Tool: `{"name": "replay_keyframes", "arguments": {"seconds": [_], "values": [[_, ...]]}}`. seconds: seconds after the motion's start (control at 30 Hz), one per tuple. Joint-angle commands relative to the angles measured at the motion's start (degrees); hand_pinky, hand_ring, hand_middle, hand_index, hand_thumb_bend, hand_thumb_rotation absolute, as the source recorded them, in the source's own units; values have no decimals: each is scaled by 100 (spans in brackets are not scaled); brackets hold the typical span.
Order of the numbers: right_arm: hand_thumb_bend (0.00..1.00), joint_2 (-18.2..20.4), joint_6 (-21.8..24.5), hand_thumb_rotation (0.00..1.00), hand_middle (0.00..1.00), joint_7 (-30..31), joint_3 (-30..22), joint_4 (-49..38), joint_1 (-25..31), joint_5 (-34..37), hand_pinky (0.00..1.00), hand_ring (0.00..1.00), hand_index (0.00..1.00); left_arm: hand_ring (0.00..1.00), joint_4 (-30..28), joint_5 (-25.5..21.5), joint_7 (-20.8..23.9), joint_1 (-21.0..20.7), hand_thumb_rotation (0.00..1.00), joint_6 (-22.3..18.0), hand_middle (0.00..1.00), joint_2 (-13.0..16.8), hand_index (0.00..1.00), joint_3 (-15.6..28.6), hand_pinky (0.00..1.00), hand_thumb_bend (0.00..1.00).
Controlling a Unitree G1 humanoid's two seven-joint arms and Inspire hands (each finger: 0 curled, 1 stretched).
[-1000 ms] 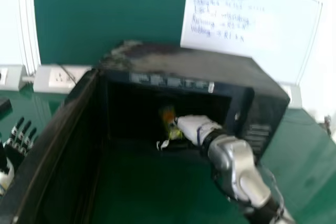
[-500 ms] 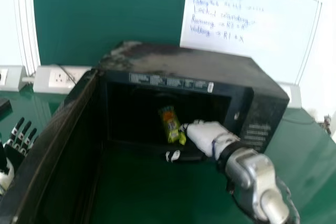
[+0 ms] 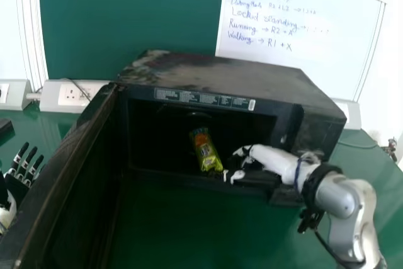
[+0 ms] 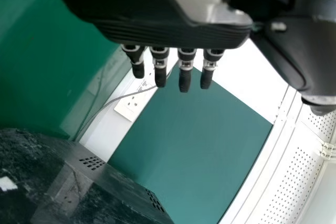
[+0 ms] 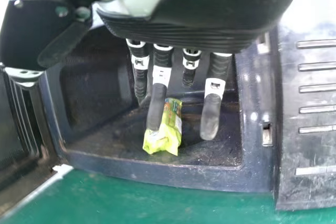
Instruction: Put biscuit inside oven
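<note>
From my end, the biscuit packet lies inside the oven, on the cavity floor near the front opening, its yellow-green end toward me and the orange part farther in. My right hand is at the mouth of the oven, just beside the packet on its right. In the right wrist view I see its fingers extended and apart, so it's open and gripping nothing; one crosses in front of the wrapper there, and I can't tell whether it touches. The oven door stands wide open on the left, reaching back toward me. Beyond it, my left hand is open at the left edge of the head view, fingers straight. The oven sits on the green surface, with a socket panel behind on the left and a handwritten whiteboard behind on the right.
</note>
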Motion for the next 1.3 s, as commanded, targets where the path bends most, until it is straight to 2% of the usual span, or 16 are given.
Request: {"name": "replay_keyframes", "arguments": {"seconds": [0.0, 0.13, 0.23, 0.33, 0.4, 0.5, 0.57, 0.63, 0.77, 1.0, 1.1, 1.17, 1.27], "values": [[95, -82, 181, 70, 76, -63, -236, -61, 104, 209, 62, 71, 79, 94, 37, -24, -40, -42, 40, 14, 96, 64, 100, 37, 88, 91], [94, -34, 963, 63, 68, -19, -779, -57, 55, 835, 57, 62, 72, 94, 92, 12, -105, -44, 41, -4, 96, 112, 100, 33, 89, 90], [93, -123, 1081, 62, 56, -163, -1096, 62, 89, 1197, 45, 49, 63, 95, 124, -28, -161, -42, 41, 7, 97, 132, 100, 41, 89, 89], [94, -214, 1251, 64, 52, -312, -1271, 171, 129, 1446, 41, 44, 55, 95, 93, -17, -184, -11, 42, 11, 97, 138, 100, 36, 89, 89], [93, -306, 1249, 66, 48, -426, -1329, 233, 159, 1552, 36, 39, 53, 94, 39, -49, -161, 16, 42, 40, 96, 123, 100, 36, 88, 90], [87, -404, 1041, 64, 40, -676, -1455, 378, 252, 1673, 28, 30, 48, 94, -88, -69, -115, 67, 42, 61, 96, 73, 99, 1, 87, 92], [85, -432, 940, 63, 37, -853, -1519, 497, 305, 1748, 27, 27, 45, 94, -153, -76, -177, 106, 42, 44, 97, 53, 100, -37, 87, 91], [85, -427, 901, 65, 34, -981, -1588, 627, 333, 1861, 31, 25, 42, 94, -212, -90, -265, 150, 43, 26, 97, 46, 100, -78, 86, 90], [87, -411, 1079, 62, 30, -1140, -1722, 795, 346, 2162, 33, 22, 37, 93, -384, -141, -257, 219, 42, 43, 96, -33, 100, -144, 86, 93], [86, -595, 914, 62, 30, -1300, -1726, 1104, 443, 2441, 29, 21, 35, 92, -596, -106, -332, 343, 44, 7, 95, -107, 99, -282, 86, 90], [89, -782, 948, 65, 30, -1194, -1718, 1330, 460, 2546, 22, 20, 36, 91, -712, -16, -305, 407, 46, -16, 94, -117, 98, -356, 85, 90], [86, -871, 999, 63, 30, -1222, -1735, 1409, 509, 2581, 18, 20, 37, 91, -792, -79, -253, 435, 46, 29, 93, -149, 96, -379, 85, 90], [88, -961, 1202, 62, 35, -1399, -1722, 1340, 640, 2490, 21, 25, 51, 90, -902, -156, -177, 472, 44, 92, 92, -189, 95, -414, 85, 89]]}}
